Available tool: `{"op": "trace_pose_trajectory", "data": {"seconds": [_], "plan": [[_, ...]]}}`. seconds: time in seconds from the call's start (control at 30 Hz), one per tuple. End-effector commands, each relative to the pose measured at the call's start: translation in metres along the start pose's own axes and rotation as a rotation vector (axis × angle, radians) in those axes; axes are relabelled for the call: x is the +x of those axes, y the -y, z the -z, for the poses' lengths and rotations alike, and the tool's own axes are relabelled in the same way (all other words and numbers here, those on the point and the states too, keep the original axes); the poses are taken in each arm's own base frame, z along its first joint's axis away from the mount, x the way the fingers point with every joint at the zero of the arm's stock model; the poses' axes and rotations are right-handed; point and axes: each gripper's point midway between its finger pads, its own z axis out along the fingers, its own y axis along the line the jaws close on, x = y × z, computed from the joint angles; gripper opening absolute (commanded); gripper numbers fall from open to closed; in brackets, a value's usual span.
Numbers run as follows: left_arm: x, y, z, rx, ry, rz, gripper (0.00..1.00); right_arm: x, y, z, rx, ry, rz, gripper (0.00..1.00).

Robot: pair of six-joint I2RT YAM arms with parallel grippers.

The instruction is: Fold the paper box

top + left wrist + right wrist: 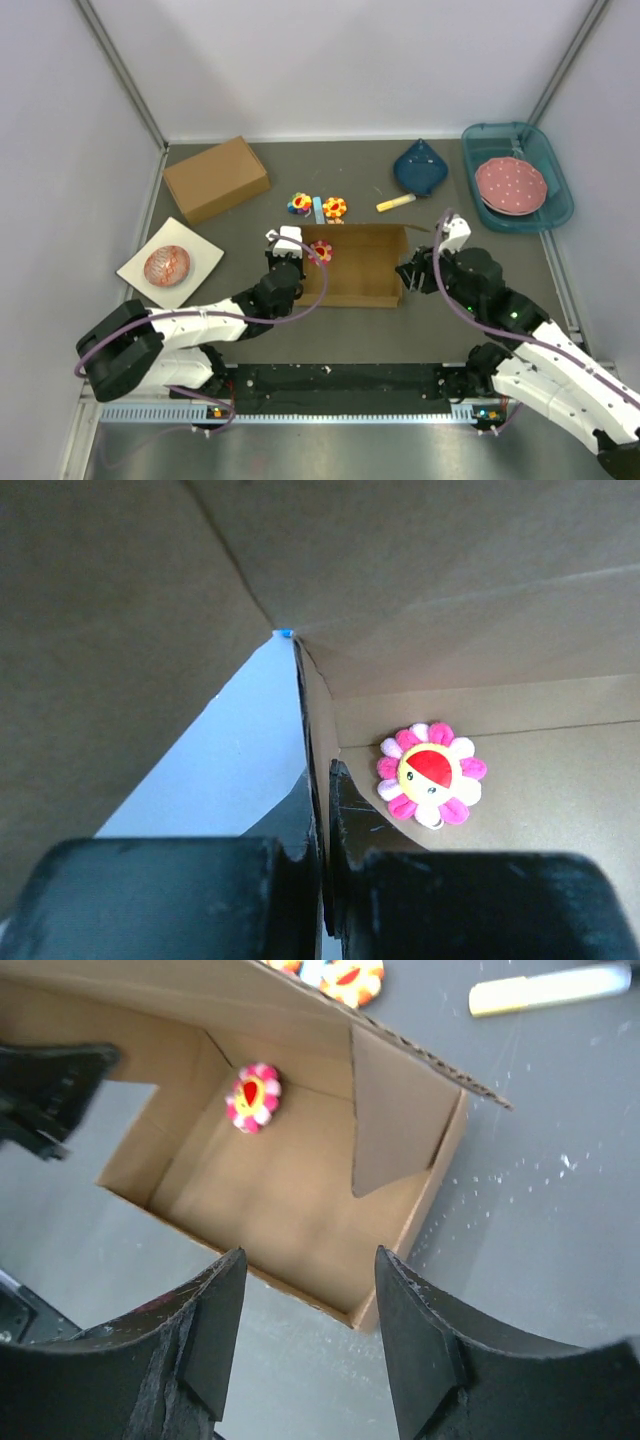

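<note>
While pinching one end wall of the paper box (355, 265) in the closed left tool (322, 810), holds the right tool (310, 1330) spread wide and empty just off the wall nearest it. Done: shallow tray on the surface (350, 335) between both tools, walls up, plush flower (430, 775) inside. Left, probably: tucking the loose inner flap (390, 1110), closing the top.

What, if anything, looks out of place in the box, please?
A pink flower toy lies inside the half-folded box, near its left wall; it may get shut in when the box is closed.
</note>
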Motion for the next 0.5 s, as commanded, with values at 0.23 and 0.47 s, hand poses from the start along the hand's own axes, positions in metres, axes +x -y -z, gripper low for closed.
{"op": "trace_pose_trajectory", "data": {"seconds": [0.23,0.47], "plan": [[0.039,-0.002,0.006,0.006,-0.114,-0.119,0.00,-0.122,-0.050,0.105,-0.245,0.463,0.105,0.55],[0.038,-0.005,0.010,0.012,-0.108,-0.102,0.00,-0.154,-0.063,0.069,-0.211,0.454,0.074,0.51]]}}
